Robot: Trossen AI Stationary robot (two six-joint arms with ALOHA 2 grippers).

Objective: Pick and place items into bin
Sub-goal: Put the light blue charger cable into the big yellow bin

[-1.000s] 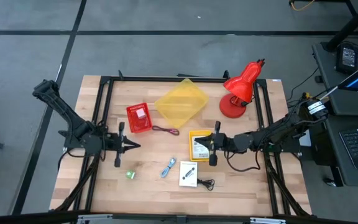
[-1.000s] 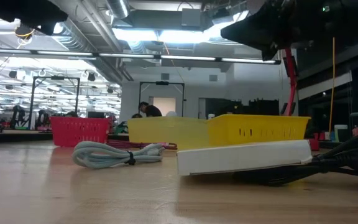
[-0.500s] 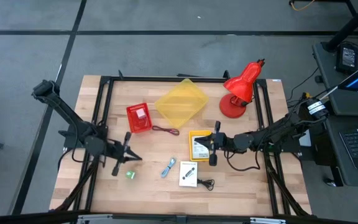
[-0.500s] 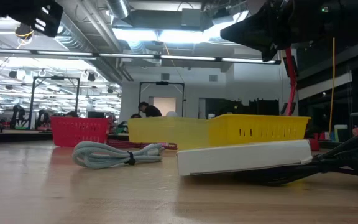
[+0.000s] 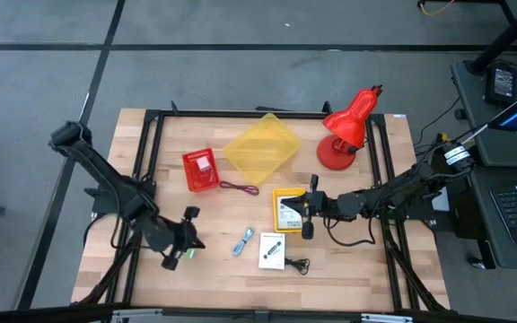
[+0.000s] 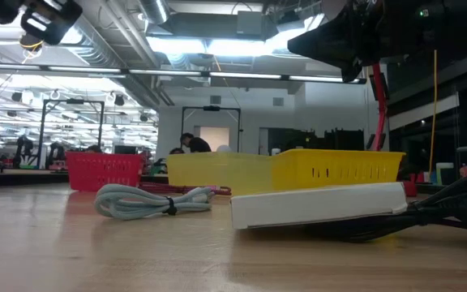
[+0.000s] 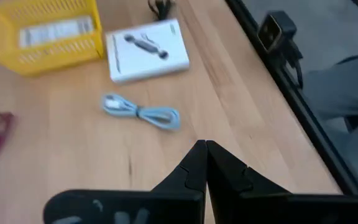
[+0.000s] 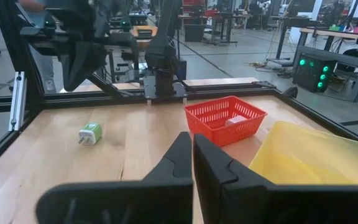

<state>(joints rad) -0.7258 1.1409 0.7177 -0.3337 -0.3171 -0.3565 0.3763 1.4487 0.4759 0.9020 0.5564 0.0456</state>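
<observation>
My left gripper (image 5: 196, 240) is shut and hovers near the table's near-left part, just above and beside the tiny green object (image 5: 187, 254), touching nothing. My right gripper (image 5: 305, 209) is shut and waits over the small yellow basket (image 5: 287, 199) that holds a printed card. The blue-grey cable (image 7: 140, 112) and the white printed box (image 7: 146, 48) lie flat on the wood ahead of the left fingers. A black cord (image 5: 297, 264) lies beside the box. The dark red cord (image 5: 239, 187) rests near the red basket (image 5: 200, 170). The green object (image 8: 91, 132) also shows in the right wrist view.
The large yellow bin (image 5: 260, 148) sits at the table's far middle, with the red desk lamp (image 5: 346, 127) to its right. Black frame rails (image 5: 146, 161) run along the table's left and right sides. Bare wood lies along the near edge.
My left gripper has swung from beside the red basket toward the table's near edge, turning toward the near-right, and now stands over the green object. It has stayed shut. The right arm and all items have kept still.
</observation>
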